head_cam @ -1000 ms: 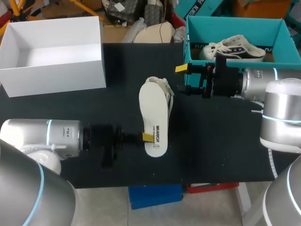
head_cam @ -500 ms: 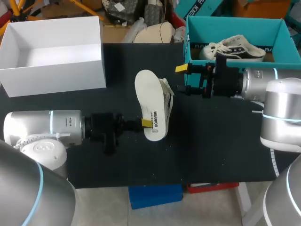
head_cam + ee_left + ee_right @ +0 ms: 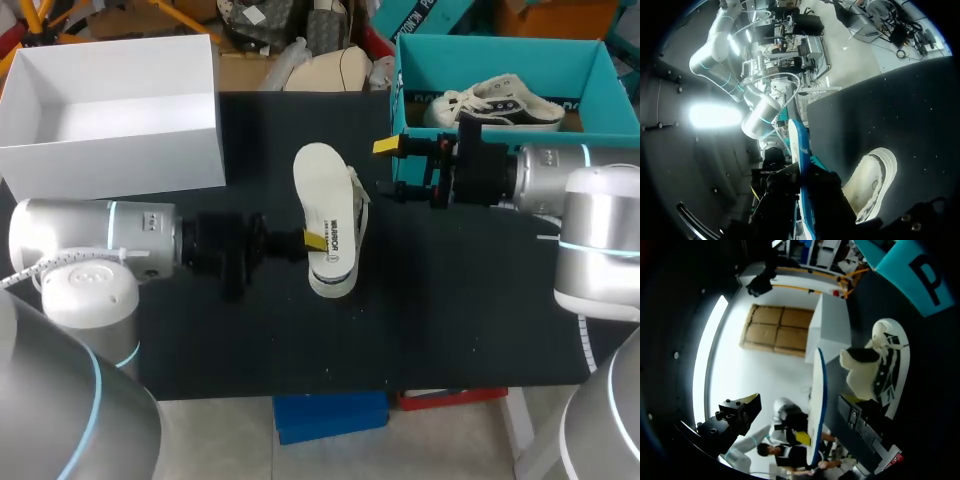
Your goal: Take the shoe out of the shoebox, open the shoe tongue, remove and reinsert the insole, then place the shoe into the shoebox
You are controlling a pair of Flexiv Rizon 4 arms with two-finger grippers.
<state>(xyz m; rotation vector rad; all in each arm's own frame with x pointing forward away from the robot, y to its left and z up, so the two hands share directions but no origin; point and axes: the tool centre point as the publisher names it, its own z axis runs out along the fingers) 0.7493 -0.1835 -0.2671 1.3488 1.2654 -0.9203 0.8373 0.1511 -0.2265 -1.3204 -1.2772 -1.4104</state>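
Head view: L claw (image 3: 313,240), held level, clamped on insole (image 3: 320,190); R claw (image 3: 386,168) level, apart.

Ahead of my right gripper (image 3: 385,168), bare black table (image 3: 450,300) runs up to the shoe (image 3: 358,205), with nothing between. The insole (image 3: 322,200) clamped in my left gripper (image 3: 314,241) hangs over most of the shoe, blocking the way in from above. A teal box (image 3: 480,55) crowds my right gripper's side, and a white box (image 3: 120,165) stands well apart.
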